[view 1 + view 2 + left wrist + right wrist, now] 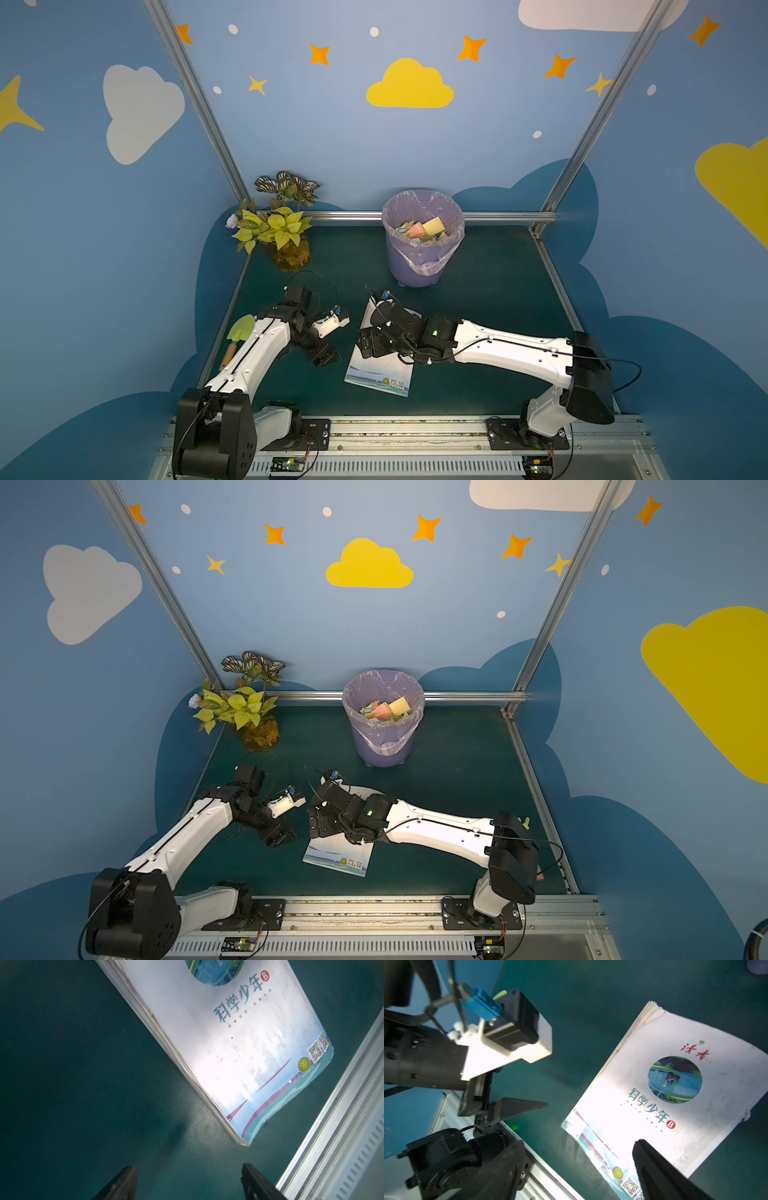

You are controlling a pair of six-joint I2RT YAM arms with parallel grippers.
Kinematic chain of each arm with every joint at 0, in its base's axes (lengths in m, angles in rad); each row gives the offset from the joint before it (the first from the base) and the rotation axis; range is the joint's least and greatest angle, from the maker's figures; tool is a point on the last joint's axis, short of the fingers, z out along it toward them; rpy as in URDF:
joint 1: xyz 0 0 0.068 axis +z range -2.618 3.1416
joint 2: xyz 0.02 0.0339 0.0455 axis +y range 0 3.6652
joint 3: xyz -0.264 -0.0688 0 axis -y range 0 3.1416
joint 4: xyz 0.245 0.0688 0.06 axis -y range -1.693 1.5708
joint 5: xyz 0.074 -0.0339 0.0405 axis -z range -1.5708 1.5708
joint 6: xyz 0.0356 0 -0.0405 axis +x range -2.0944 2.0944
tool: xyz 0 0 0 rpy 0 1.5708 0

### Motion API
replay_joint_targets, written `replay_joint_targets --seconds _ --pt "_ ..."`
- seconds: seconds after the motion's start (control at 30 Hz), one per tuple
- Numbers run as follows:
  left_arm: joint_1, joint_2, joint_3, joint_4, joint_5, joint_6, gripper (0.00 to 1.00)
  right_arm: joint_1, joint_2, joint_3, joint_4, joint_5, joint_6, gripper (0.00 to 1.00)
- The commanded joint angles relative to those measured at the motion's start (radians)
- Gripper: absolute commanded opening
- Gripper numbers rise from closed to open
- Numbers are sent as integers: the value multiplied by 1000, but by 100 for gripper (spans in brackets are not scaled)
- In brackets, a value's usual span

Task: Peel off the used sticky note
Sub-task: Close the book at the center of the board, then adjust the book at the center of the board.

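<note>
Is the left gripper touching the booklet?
Apart. The left wrist view shows bare green mat between the open left gripper and the booklet.

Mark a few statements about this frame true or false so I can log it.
1. The left gripper is open and empty. True.
2. The bin is empty. False: it holds coloured notes.
3. The booklet lies closed on the table. True.
4. The plant stands right of the bin. False: it stands to the bin's left.
5. A sticky note shows on the booklet's cover. False: none shows on it in either wrist view.
</note>
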Motion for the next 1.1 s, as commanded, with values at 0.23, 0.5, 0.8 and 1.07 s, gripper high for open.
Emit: replay_joint_targets --seconds 0.23,0.5,0.8,1.07 --pt "-139 69 24 52 -55 -82 83 -125 -269 -478 210 75 197 90" --pt "-270 285 93 100 -184 -152 74 -143 -380 -797 488 75 328 86" --pt "-302 377 64 160 -228 -138 70 -146 -254 -872 760 36 415 83" --pt "-307 407 65 164 -254 -135 67 -165 -91 -912 1078 -39 477 78"
